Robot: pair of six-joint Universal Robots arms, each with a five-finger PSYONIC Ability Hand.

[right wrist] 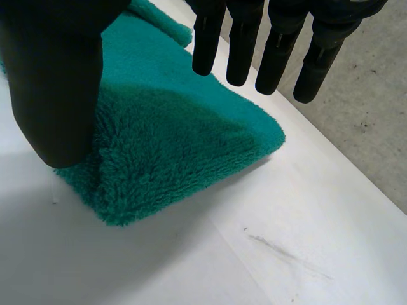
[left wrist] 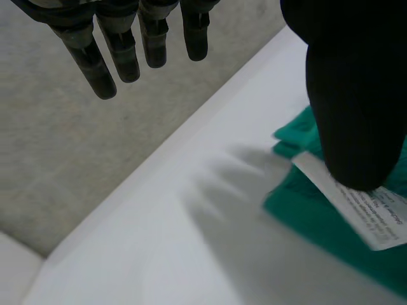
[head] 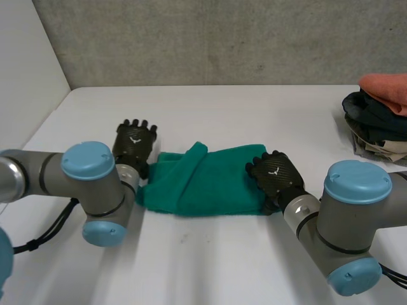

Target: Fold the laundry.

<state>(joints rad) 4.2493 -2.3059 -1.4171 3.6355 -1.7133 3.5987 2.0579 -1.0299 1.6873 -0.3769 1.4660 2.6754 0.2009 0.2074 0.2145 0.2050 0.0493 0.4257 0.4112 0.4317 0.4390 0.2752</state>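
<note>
Green fleece cloth (head: 210, 181) lies centre frame on the white counter (head: 222, 260). It is partly folded, with one flap lying over at a slant and a ridge near the middle. Edges not squared.

Left hand (head: 135, 145), left of centre, sits at the cloth's left end. Fingers (left wrist: 95, 70) straight and spread, out over bare counter. Thumb poised above a white care label (left wrist: 365, 213) at that edge. Nothing gripped. It looks to be moving beside the edge so it can take it up.

Right hand (head: 275, 176), right of centre, is over the cloth's right end. Its fingers (right wrist: 241, 51) hang straight, thumb apart from them, with the near corner of the cloth below the palm. Nothing held. My guess is that the two hands bracket the ends so as to bring one end over the other.

Pile of other clothes (head: 381, 117) at the right edge of the frame, well apart from the cloth, presumably waiting its turn.
</note>
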